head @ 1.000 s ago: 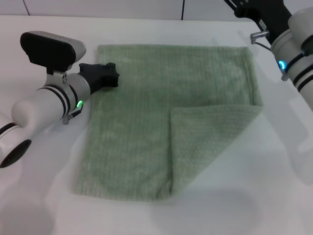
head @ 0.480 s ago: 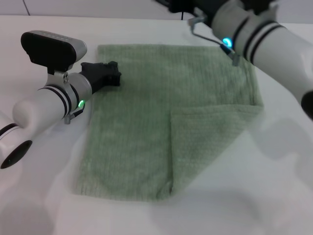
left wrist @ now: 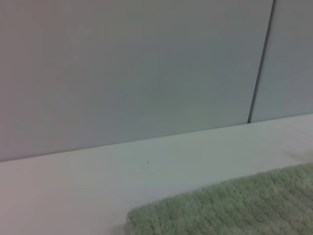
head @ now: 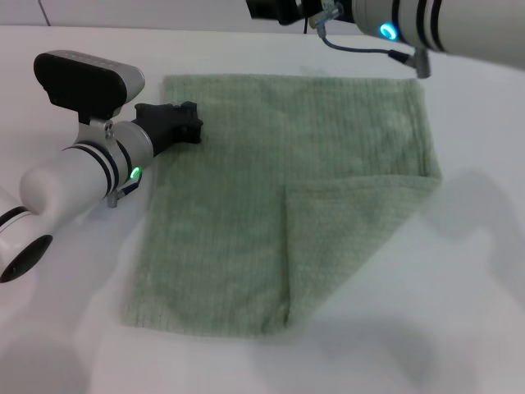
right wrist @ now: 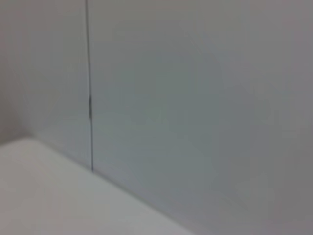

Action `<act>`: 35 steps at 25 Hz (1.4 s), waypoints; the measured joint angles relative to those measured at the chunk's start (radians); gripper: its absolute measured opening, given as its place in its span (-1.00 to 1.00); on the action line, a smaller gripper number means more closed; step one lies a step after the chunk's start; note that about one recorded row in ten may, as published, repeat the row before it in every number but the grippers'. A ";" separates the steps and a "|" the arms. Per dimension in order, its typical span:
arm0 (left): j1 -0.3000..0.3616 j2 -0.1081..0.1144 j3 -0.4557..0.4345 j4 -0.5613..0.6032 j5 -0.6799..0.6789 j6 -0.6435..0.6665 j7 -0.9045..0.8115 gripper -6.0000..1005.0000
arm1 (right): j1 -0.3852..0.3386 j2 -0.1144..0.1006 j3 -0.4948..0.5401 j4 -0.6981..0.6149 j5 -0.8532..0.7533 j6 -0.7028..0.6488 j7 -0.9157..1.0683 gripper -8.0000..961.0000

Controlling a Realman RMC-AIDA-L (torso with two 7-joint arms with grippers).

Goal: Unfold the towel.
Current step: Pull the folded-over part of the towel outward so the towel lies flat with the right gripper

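Note:
The pale sage-green towel (head: 246, 189) lies flat on the white table (head: 459, 312). Its near right corner is folded over into a triangular flap (head: 344, 238). My left gripper (head: 174, 123) rests at the towel's left edge, near the far left corner. The towel's edge also shows in the left wrist view (left wrist: 234, 205). My right arm (head: 426, 20) reaches across above the towel's far edge. Its gripper (head: 275, 8) is dark and cut off by the top of the head view, clear of the cloth. The right wrist view shows only wall and table.
A grey panelled wall (left wrist: 146, 63) stands behind the table's far edge. Bare white tabletop lies to the right of the towel and in front of it.
My right arm has swung from the far right to the left, across the towel's far edge. The left arm and the towel have not moved.

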 joint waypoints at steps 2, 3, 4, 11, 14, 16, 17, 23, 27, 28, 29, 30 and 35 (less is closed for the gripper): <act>0.004 0.002 0.000 -0.006 0.000 0.000 0.001 -0.98 | 0.023 0.000 0.028 -0.040 0.002 0.127 -0.032 0.71; 0.004 0.002 0.000 -0.006 0.000 0.000 0.001 -0.98 | 0.035 0.000 0.044 -0.056 0.008 0.183 -0.049 0.71; 0.004 0.002 0.000 -0.006 0.000 0.000 0.002 -0.98 | 0.050 0.001 0.067 -0.074 0.020 0.253 -0.074 0.71; 0.004 0.002 0.000 -0.008 0.000 0.007 0.007 -0.98 | 0.206 -0.001 0.270 0.019 0.224 0.674 -0.291 0.71; 0.004 0.002 0.000 -0.008 0.000 0.010 0.007 -0.98 | 0.233 -0.001 0.302 0.065 0.247 0.718 -0.323 0.71; 0.004 0.002 0.000 -0.008 0.000 0.011 0.007 -0.98 | 0.273 -0.001 0.358 0.160 0.266 0.772 -0.381 0.71; 0.005 0.002 0.000 -0.010 0.000 0.011 0.008 -0.98 | 0.283 -0.001 0.372 0.187 0.268 0.780 -0.402 0.71; 0.009 0.002 0.000 -0.019 0.001 0.011 0.009 -0.98 | 0.310 0.002 0.395 0.276 0.278 0.782 -0.485 0.71; 0.009 0.002 0.001 -0.020 0.002 0.008 0.010 -0.98 | 0.325 0.002 0.396 0.327 0.293 0.785 -0.513 0.71; 0.009 0.002 0.002 -0.019 0.002 0.007 0.010 -0.98 | 0.330 0.002 0.396 0.343 0.297 0.786 -0.522 0.71; 0.009 0.002 0.002 -0.018 0.002 0.006 0.011 -0.98 | 0.333 0.002 0.394 0.353 0.298 0.786 -0.529 0.70; 0.009 0.002 0.002 -0.018 0.002 0.006 0.011 -0.98 | 0.335 0.002 0.392 0.359 0.298 0.784 -0.535 0.70; 0.007 0.002 0.003 -0.010 0.001 -0.009 0.011 -0.98 | 0.335 0.002 0.389 0.361 0.307 0.778 -0.548 0.70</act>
